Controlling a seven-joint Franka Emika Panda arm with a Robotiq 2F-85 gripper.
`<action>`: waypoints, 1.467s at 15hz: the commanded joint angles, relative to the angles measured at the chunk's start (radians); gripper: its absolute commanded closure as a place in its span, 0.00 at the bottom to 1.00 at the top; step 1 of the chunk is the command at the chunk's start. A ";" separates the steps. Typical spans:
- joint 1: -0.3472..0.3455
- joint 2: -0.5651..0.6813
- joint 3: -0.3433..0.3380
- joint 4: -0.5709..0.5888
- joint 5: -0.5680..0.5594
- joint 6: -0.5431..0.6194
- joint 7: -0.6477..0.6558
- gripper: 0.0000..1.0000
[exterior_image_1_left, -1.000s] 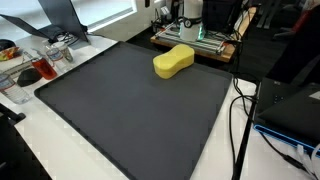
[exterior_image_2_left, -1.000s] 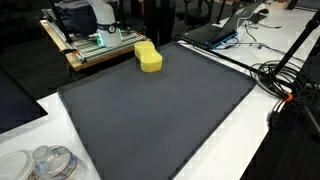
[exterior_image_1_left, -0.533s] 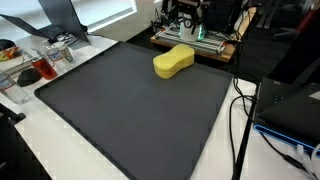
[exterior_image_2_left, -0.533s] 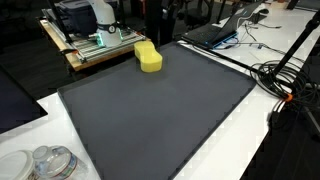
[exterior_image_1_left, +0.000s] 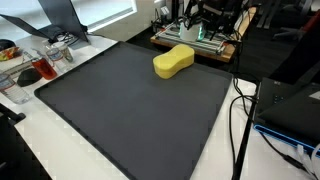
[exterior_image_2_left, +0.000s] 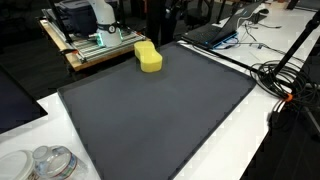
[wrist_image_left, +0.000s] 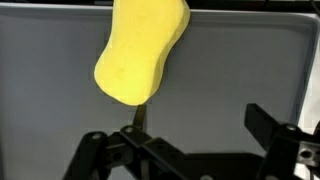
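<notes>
A yellow, peanut-shaped sponge (exterior_image_1_left: 173, 61) (exterior_image_2_left: 149, 57) lies flat near the far edge of a large dark grey mat (exterior_image_1_left: 130, 110) (exterior_image_2_left: 160, 110) in both exterior views. In the wrist view the sponge (wrist_image_left: 140, 50) fills the upper left, on the mat (wrist_image_left: 235, 70). My gripper (wrist_image_left: 199, 121) hangs above the mat a little short of the sponge, open, with nothing between its black fingers (wrist_image_left: 260, 126). The left finger points at the sponge's near end without touching it. Dark parts of the arm (exterior_image_1_left: 212, 10) show above the far edge in an exterior view.
A wooden cart with a machine (exterior_image_1_left: 195, 35) (exterior_image_2_left: 90, 40) stands just behind the sponge. Glassware and cups (exterior_image_1_left: 40, 65) sit off one side of the mat, and plastic containers (exterior_image_2_left: 50, 160) at a near corner. Cables (exterior_image_1_left: 240, 110) (exterior_image_2_left: 285, 80) and a laptop (exterior_image_2_left: 215, 33) border the other side.
Dark arm parts have come into the top of an exterior view, behind the sponge, covering a white object there. The sponge has not moved.
</notes>
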 joint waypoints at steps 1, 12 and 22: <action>0.028 -0.013 0.018 -0.011 -0.010 -0.047 0.092 0.00; 0.027 -0.278 -0.030 -0.306 0.211 0.079 -0.124 0.00; -0.088 -0.607 -0.258 -0.514 0.341 0.148 -0.403 0.00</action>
